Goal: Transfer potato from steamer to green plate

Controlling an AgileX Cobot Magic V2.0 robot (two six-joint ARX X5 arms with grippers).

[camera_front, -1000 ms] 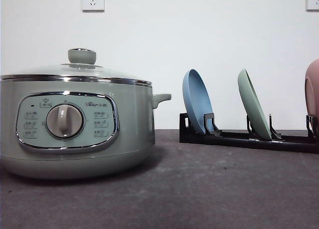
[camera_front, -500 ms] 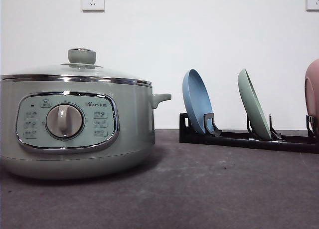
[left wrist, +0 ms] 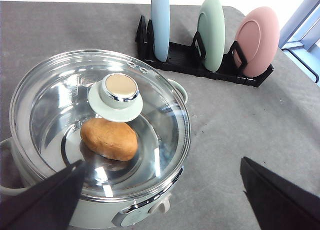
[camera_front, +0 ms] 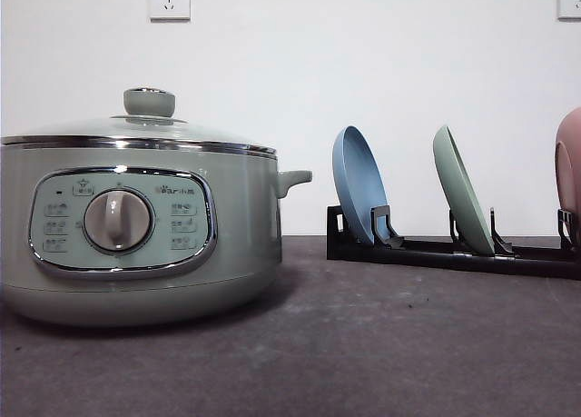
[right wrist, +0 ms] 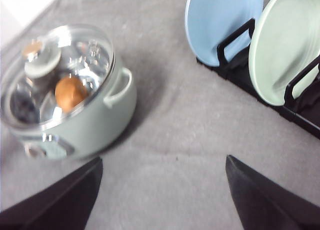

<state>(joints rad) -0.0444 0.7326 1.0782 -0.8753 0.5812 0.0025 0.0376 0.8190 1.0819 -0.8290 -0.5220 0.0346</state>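
On the left of the grey table (camera_front: 381, 344) stands the steamer (camera_front: 136, 226), its glass lid (left wrist: 100, 120) shut, and through the glass the potato (left wrist: 109, 139) lies on the pot floor just beside the knob (left wrist: 120, 87). Nothing seems begun: the green plate (camera_front: 461, 199) stands on edge in the black rack (camera_front: 454, 252), between a blue plate (camera_front: 359, 183) and a pink plate (left wrist: 256, 39). Both wrist views look down from above; the left gripper (left wrist: 160, 195) hangs short of the steamer and the right gripper (right wrist: 162, 195) over bare cloth between pot and rack, each spread wide and holding nothing. I judge the lid is the obstacle: it must come off by its knob first, and the plate likely needs lifting from its slot and laying flat, clear of its neighbours
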